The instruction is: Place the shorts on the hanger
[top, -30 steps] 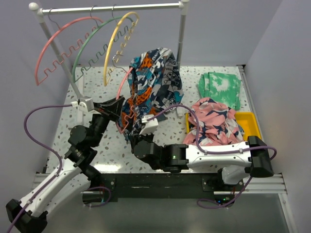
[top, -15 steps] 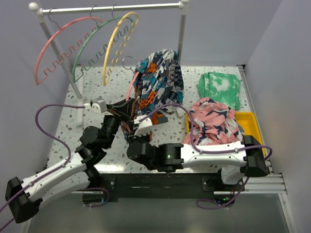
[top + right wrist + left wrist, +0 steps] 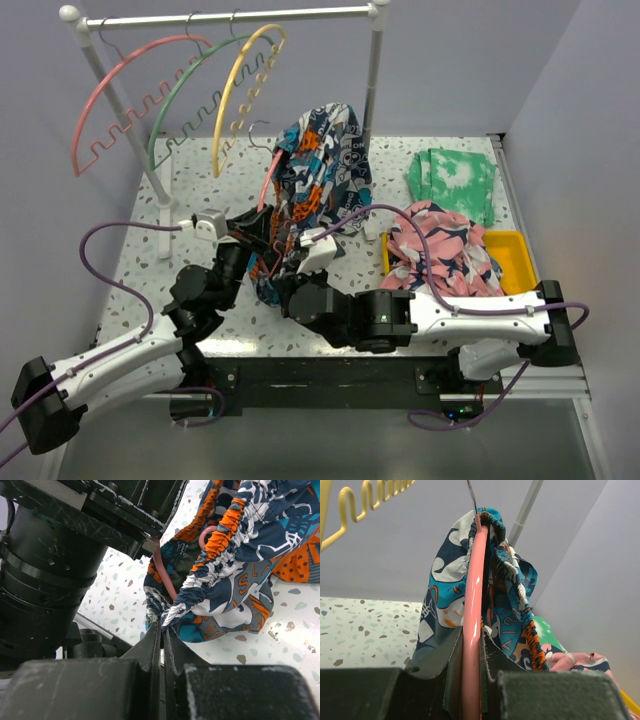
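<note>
The coral-pink hanger [image 3: 268, 186] is tilted above the table, and my left gripper [image 3: 260, 233] is shut on its arched bar. In the left wrist view the bar [image 3: 472, 610] runs up between the jaws of that gripper [image 3: 471, 642]. The printed shorts [image 3: 322, 168] hang over the hanger, with the elastic waistband over its top [image 3: 512, 580]. My right gripper [image 3: 286, 265] is shut on the lower edge of the shorts [image 3: 235, 580], pinching the cloth at its tips [image 3: 163, 625]. A stretch of the pink bar [image 3: 163, 577] shows inside the cloth.
A rail [image 3: 230, 17] at the back left holds a second coral hanger [image 3: 110, 90], a green one [image 3: 175, 95] and a yellow one [image 3: 238, 85]. A green tie-dye cloth [image 3: 452, 180] lies at the back right. A pink floral garment [image 3: 435, 250] lies over a yellow bin [image 3: 510, 250].
My left gripper has moved slightly right with the hanger. The shorts have drawn in narrower over it. My right arm has shifted right, still gripping the shorts' edge.
</note>
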{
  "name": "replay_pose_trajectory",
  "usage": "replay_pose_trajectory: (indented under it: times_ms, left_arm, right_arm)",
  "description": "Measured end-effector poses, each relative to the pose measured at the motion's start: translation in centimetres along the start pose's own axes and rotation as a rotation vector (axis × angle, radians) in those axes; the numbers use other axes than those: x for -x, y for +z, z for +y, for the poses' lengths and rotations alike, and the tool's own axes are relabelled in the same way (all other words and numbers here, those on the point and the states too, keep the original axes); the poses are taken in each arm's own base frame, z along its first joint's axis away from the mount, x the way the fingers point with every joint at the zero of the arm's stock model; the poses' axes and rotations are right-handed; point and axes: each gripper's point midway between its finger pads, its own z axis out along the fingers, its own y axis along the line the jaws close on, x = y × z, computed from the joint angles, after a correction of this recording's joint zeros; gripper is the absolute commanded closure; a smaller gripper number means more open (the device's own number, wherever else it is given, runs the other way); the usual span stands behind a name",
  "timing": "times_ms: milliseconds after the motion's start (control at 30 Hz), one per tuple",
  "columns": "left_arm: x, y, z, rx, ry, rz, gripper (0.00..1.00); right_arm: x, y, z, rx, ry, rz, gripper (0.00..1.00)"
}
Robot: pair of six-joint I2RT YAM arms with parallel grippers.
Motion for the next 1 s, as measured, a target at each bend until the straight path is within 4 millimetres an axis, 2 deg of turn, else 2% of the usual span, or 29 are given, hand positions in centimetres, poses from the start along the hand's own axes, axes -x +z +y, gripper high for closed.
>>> replay_pose_trajectory:
  times_ms: [167,233,300,400,467,567,600,767,833,1000]
  left_arm:
    - [-0.6,-0.3,-0.7,-0.035,0.023,0.026,1.0]
    - [-1.4,-0.5,-1.2,-0.063,0.036,0.059,1.0]
    - [-2.4,-0.8,-1.6,-0.09,0.05,0.1,1.0]
    - [-3.8,-1.5,-1.9,-0.109,0.075,0.177,1.0]
    - [-4.3,-2.1,-1.5,-0.1,0.085,0.222,1.0]
    - [-4.6,-3.0,-1.0,-0.089,0.106,0.293,1.0]
    - [-4.7,-3.3,-0.9,-0.085,0.116,0.322,1.0]
    - [-4.4,-4.8,-0.7,-0.072,0.161,0.474,1.0]
    - [-3.7,-5.1,-0.7,-0.066,0.166,0.505,1.0]
    - [-1.7,-5.8,-0.9,-0.065,0.182,0.553,1.0]
  right_arm:
    - [1.3,-0.7,0.1,-0.002,-0.049,-0.004,1.0]
    - [2.9,-0.7,0.6,0.004,-0.058,-0.016,1.0]
    - [5.3,-0.5,1.0,0.015,-0.047,-0.021,1.0]
    - [7.4,1.0,-0.4,0.003,-0.022,-0.01,0.97]
    - [7.1,1.9,-1.8,-0.012,-0.032,0.032,0.88]
    - [5.1,2.3,-2.6,0.0,-0.068,0.098,0.71]
    - [4.4,2.3,-2.8,0.003,-0.082,0.115,0.63]
    - [1.6,1.5,-4.6,0.02,-0.126,0.183,0.42]
    - [1.8,0.9,-5.0,0.025,-0.142,0.188,0.34]
    - [4.1,-0.6,-6.4,0.012,-0.177,0.144,0.33]
